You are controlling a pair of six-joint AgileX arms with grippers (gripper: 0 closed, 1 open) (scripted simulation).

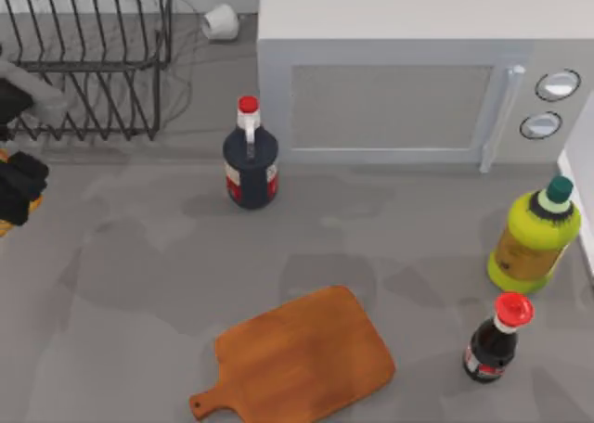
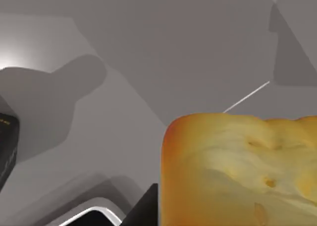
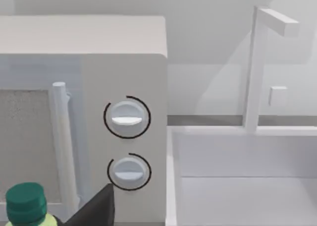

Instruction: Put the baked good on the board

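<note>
Baked good (image 2: 237,171) close against left pincer (image 1: 17,189), grip state indiscernible, far from board (image 1: 302,358).

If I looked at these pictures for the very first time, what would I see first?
Probably the brown wooden board lying bare at the front middle of the grey table, with the big white microwave behind it. Bright bottles stand around: a yellow-green one at the right and two dark ones with red caps. In the left wrist view, a golden chunk of bread looms very close.
</note>
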